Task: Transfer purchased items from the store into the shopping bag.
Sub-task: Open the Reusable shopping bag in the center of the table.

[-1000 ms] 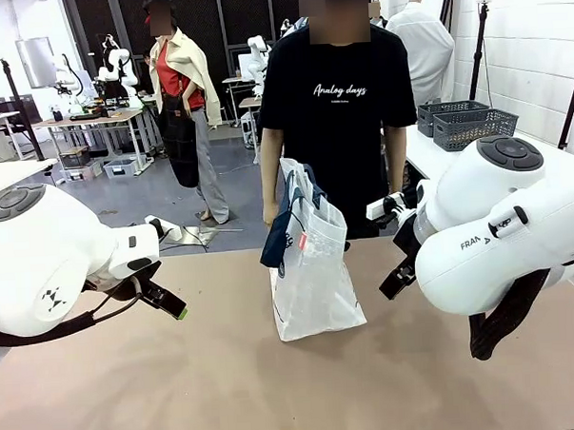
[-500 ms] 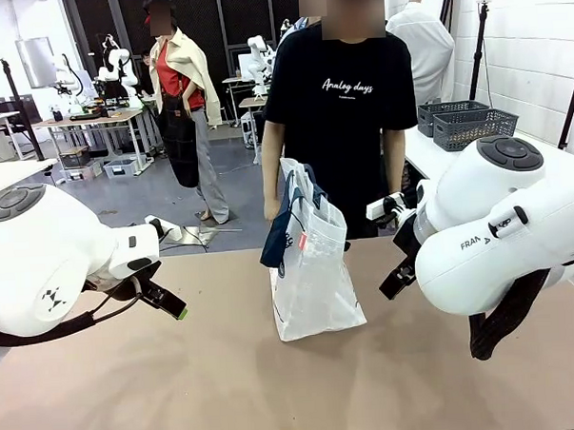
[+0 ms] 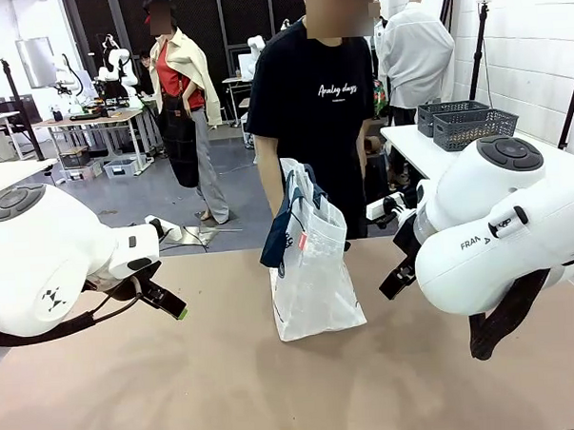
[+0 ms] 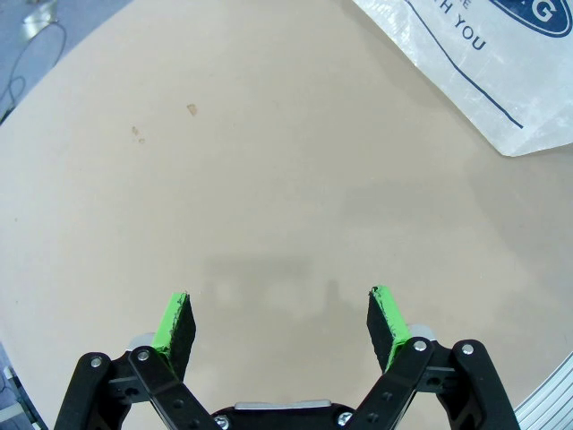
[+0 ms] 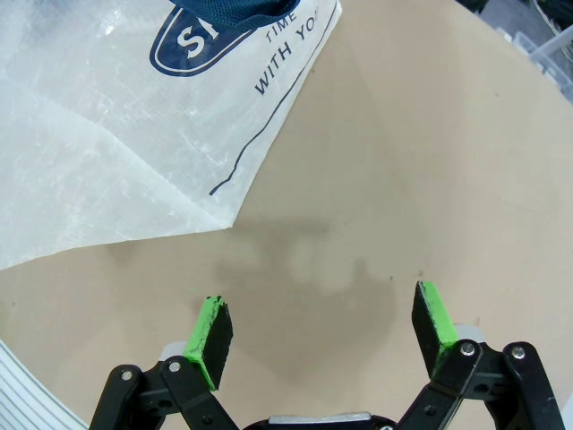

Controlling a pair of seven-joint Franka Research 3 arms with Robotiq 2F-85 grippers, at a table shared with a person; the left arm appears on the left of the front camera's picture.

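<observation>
The shopping bag (image 3: 314, 280), translucent white with navy handles and a navy oval logo, stands upright in the middle of the tan table, just in front of the person. Whether the person's hand is on the bag's top I cannot tell. My left gripper (image 3: 169, 303) hangs open over bare table to the bag's left. In the left wrist view this left gripper (image 4: 282, 313) holds nothing, and the bag's corner (image 4: 501, 72) lies far ahead of it. My right gripper (image 3: 396, 279) hovers open to the bag's right. In the right wrist view it (image 5: 324, 327) is empty, with the bag's lower corner (image 5: 116, 134) just ahead. The purchased items are out of view.
The person in a black T-shirt (image 3: 320, 109) stands at the table's far edge behind the bag. Two dark grey mesh baskets (image 3: 469, 121) sit on a white side table at the back right. Bare tabletop (image 3: 228, 389) spreads around the bag and below both grippers.
The person has shifted slightly toward the picture's left behind the bag. The bag and both arms have not moved.
</observation>
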